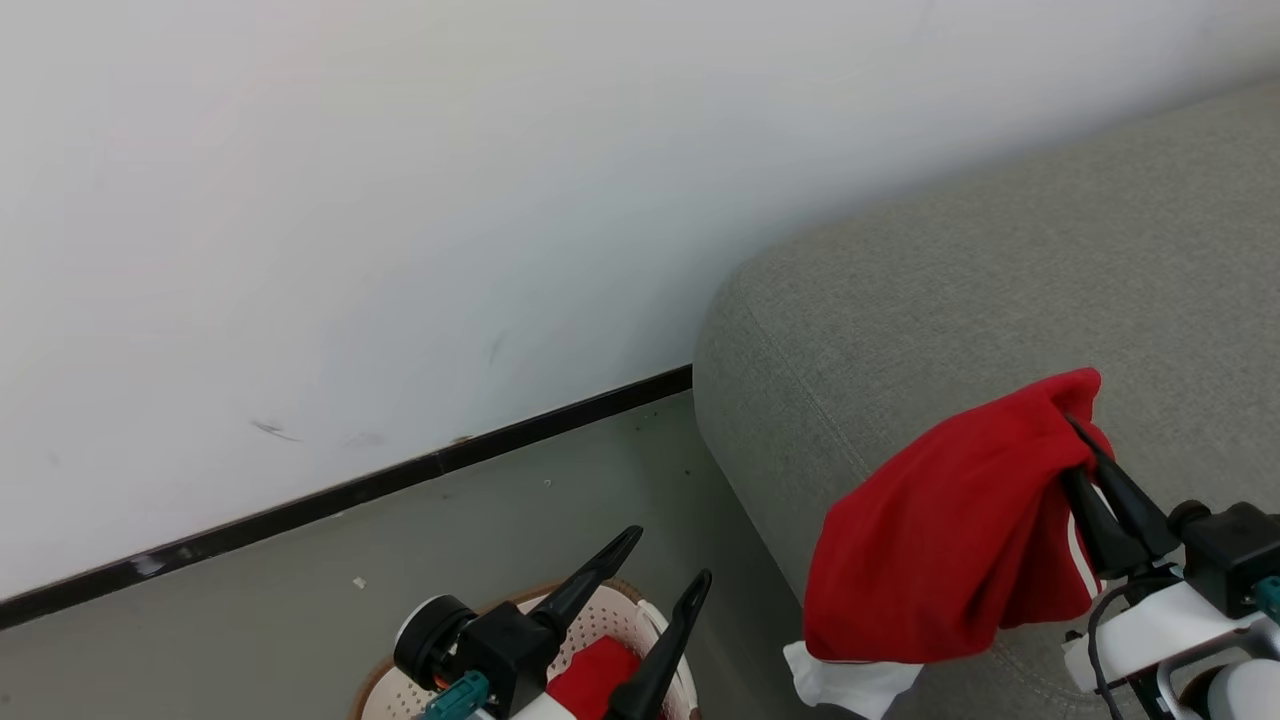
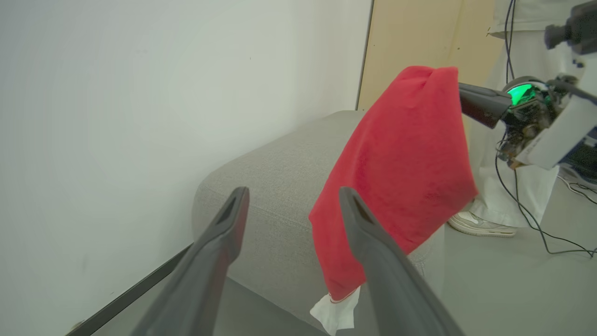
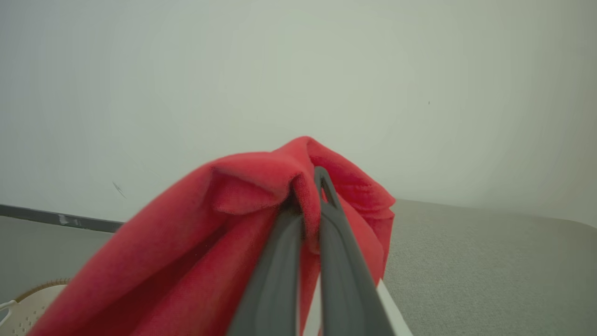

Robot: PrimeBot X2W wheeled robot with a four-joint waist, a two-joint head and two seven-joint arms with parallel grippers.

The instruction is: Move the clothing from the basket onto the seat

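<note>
Head view has our right gripper clamped on the clothing, which hangs free beside the rounded corner of the seat. We judge it light, soft and floppy, best taken by a bunched fold. Our left gripper stands wide over the basket, holding nothing.

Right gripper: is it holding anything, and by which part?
Yes: the right gripper is shut on the red garment, pinching a bunched fold at its top; the rest hangs down. The left gripper is open.

Grey floor under basket and seat
</note>
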